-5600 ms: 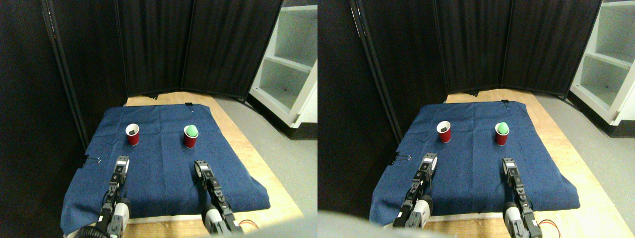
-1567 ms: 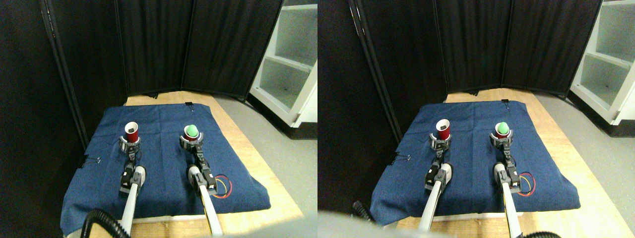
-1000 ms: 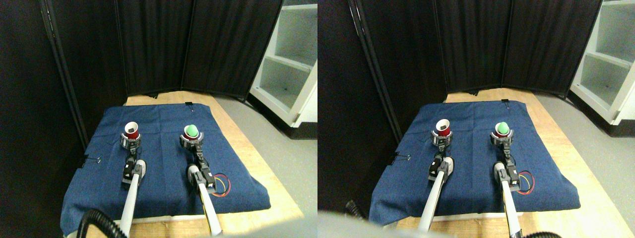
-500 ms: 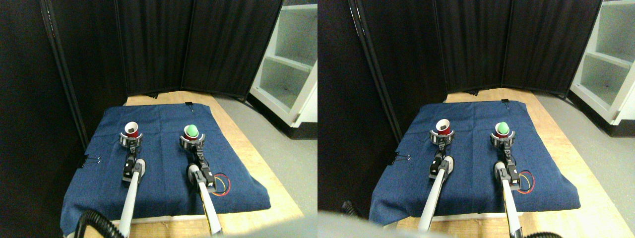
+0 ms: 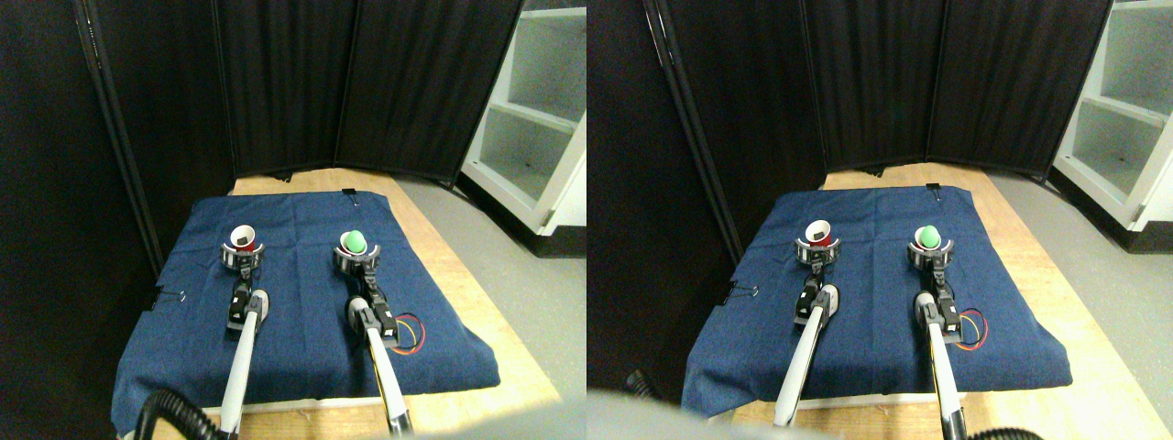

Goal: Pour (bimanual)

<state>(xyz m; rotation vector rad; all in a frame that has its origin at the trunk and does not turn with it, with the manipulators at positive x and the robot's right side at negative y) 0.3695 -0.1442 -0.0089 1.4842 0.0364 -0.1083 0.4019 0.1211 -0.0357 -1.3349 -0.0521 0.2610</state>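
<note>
Blue cloth covered the surface; black screens behind. Left gripper clasped the empty cup, right gripper the ball cup.

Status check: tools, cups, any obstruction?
Left tool around empty red cup. Right tool around cup with green ball. Both upright on blue cloth. Nothing between.

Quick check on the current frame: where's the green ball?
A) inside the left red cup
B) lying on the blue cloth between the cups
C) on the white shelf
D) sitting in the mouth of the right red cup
D: the green ball sits in the top of the right red cup, which the right gripper rings, while the left red cup shows an open mouth with no ball in it.
</note>
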